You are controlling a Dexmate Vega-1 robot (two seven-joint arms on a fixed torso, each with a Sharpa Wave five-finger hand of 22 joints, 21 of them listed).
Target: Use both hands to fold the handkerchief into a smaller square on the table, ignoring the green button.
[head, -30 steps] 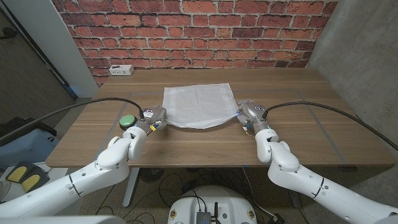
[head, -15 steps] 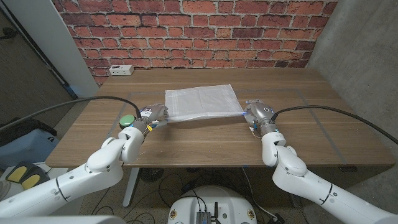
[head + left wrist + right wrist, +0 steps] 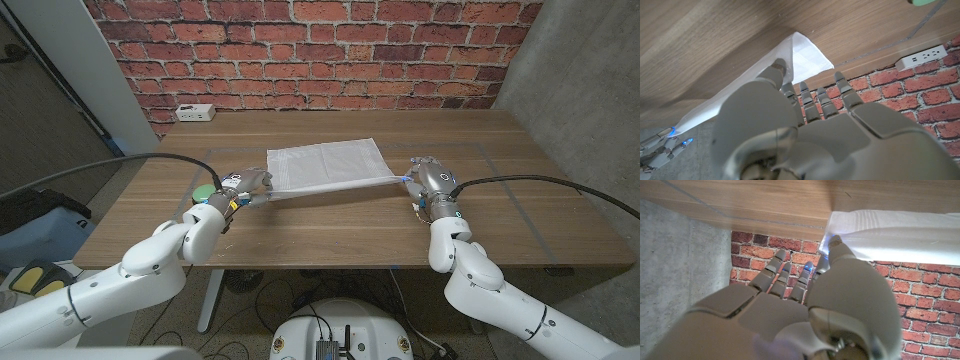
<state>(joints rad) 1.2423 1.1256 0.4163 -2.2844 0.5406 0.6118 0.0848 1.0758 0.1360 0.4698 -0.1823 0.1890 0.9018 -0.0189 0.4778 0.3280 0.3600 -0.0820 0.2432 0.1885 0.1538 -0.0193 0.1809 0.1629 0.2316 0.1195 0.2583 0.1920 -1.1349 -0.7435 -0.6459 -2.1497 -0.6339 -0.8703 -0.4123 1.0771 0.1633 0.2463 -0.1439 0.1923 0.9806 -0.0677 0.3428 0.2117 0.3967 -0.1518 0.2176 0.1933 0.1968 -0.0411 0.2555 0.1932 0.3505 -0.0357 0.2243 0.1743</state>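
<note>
My left hand pinches the near left corner of the thin white square cloth handkerchief, and my right hand pinches its near right corner. The near edge hangs taut between them, lifted above the brown wooden table. The round green button sits just left of my left hand.

In the head view the handkerchief lies at the middle of the surface. The left hand holds its lower left corner and the right hand its lower right corner. The button sits just left of the left hand. A power strip lies at the surface's upper left, against the brick wall.
</note>
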